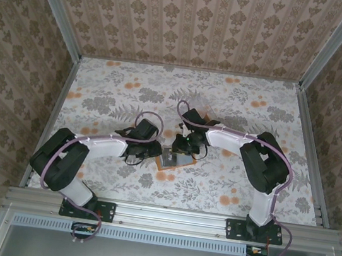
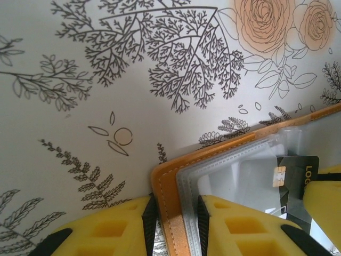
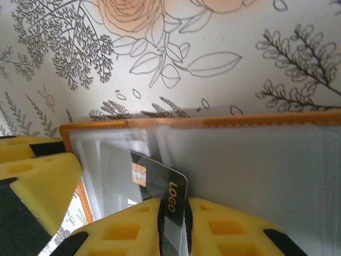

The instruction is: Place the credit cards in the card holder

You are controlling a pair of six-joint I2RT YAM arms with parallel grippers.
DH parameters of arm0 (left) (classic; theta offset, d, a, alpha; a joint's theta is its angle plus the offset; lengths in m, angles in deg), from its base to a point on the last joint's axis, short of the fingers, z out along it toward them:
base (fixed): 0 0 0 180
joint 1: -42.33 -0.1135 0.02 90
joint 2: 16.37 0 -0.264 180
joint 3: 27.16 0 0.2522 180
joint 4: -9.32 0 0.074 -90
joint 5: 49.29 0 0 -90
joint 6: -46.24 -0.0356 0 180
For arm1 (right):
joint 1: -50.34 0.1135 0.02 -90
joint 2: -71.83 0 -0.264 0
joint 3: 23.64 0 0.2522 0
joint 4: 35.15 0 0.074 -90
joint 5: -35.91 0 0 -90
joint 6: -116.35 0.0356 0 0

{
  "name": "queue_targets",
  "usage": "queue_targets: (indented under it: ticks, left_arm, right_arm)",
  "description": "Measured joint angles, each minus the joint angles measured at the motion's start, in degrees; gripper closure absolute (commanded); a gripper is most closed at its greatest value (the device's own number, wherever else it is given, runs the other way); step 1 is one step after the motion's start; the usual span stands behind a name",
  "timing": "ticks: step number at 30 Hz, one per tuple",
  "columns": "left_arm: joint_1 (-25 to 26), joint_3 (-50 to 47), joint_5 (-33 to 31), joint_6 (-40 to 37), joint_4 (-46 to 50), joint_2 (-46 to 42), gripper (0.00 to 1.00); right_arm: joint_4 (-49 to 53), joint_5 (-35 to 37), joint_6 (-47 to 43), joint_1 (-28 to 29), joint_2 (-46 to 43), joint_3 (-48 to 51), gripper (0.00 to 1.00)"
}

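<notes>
Both arms reach in from the near edge and meet mid-table [image 1: 113,88]. Left arm [image 1: 101,145]: elbow folded back low at the left, white forearm running right toward centre, wrist dipped to the surface. Right arm [image 1: 227,138]: elbow up at the right, forearm running left, wrist angled down beside the other one. The card holder [image 3: 224,121] lies open and flat at table centre between the two wrists, orange cover underneath, clear sleeves facing up. Left gripper [image 2: 175,208] is part open over the holder's orange stitched edge, with the cover and the sleeve border lying flat between its yellow fingers. Right gripper [image 3: 173,210] is clamped on a dark credit card [image 3: 160,184] with a gold chip and "LOGO" print. It grasps the card by one short end and holds it at a slant. The card's chip end sits in among the clear sleeves, but I cannot tell whether it is inside a pocket. The two grippers are just beside each other, at the same end of the holder.
</notes>
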Motion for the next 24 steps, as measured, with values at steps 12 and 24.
queue_targets:
  ticks: [12,24]
  left_arm:
    - [0.0,0.9,1.0,-1.7,-1.0,1.0,0.67]
    - [0.0,0.8,1.2,-1.7,-1.9,1.1,0.66]
  right_arm:
    - [-0.1,-2.9,-1.4,0.0,2.5,-2.0,0.8]
    - [-2.4,-6.1,0.2,0.0,2.6,-1.9,0.76]
